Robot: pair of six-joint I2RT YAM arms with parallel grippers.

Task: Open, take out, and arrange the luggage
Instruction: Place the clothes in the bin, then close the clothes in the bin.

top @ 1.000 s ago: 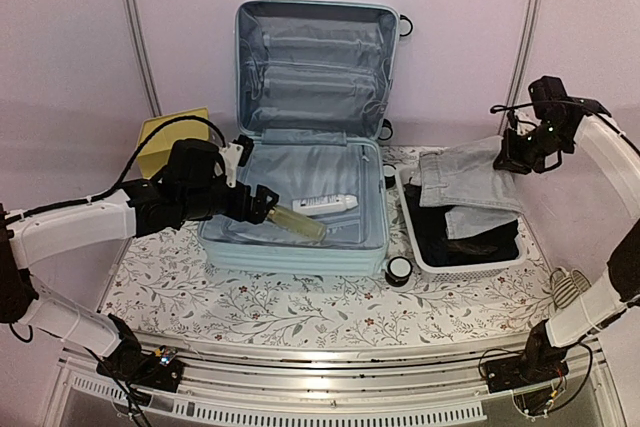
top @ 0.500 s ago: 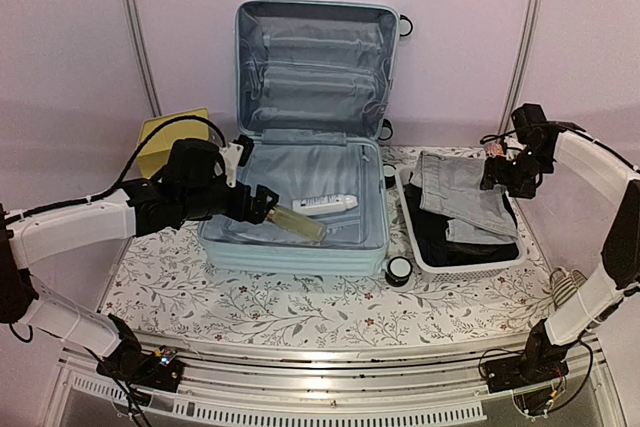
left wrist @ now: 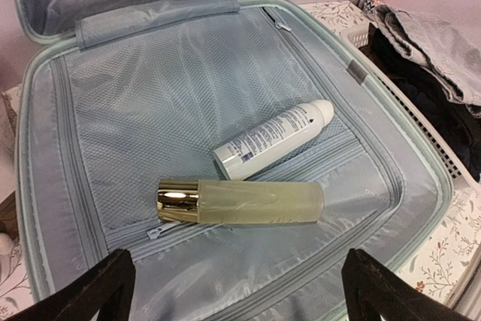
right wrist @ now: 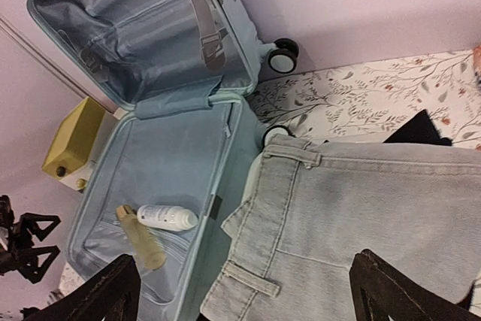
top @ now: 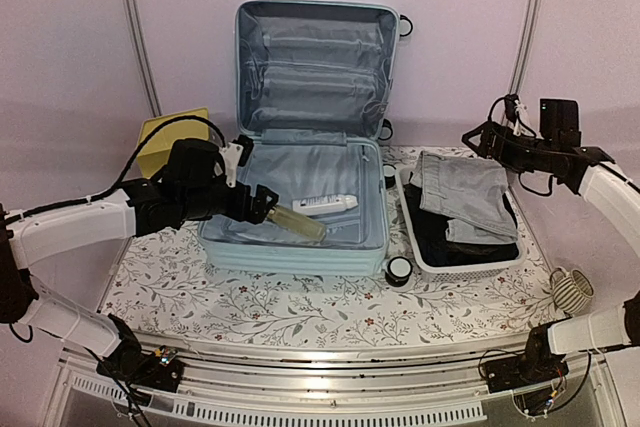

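The luggage [top: 290, 255] lies open on the table, its lid upright against the back wall. On its grey lining [left wrist: 150, 88] rest a white spray bottle [left wrist: 274, 139] and a pale yellow bottle with a gold cap [left wrist: 248, 202]. My left gripper [top: 262, 204] hovers over the front left of the lower shell, open, with the yellow bottle just ahead of the empty gap [left wrist: 239, 276]. My right gripper [top: 478, 137] hangs open above the grey jeans [top: 465, 187], holding nothing [right wrist: 244, 276]. The jeans [right wrist: 361, 201] lie on top of the white basket [top: 470, 265].
Dark clothes [top: 450, 237] fill the basket under the jeans. A yellow-topped box [top: 165, 137] stands left of the luggage. Two caster wheels [top: 399, 269] stick out between luggage and basket. A ribbed pale object [top: 570, 290] sits at the table's right edge.
My right gripper opened and let go of the jeans, which settled onto the basket; it then lifted up and back towards the wall. The left arm has not moved.
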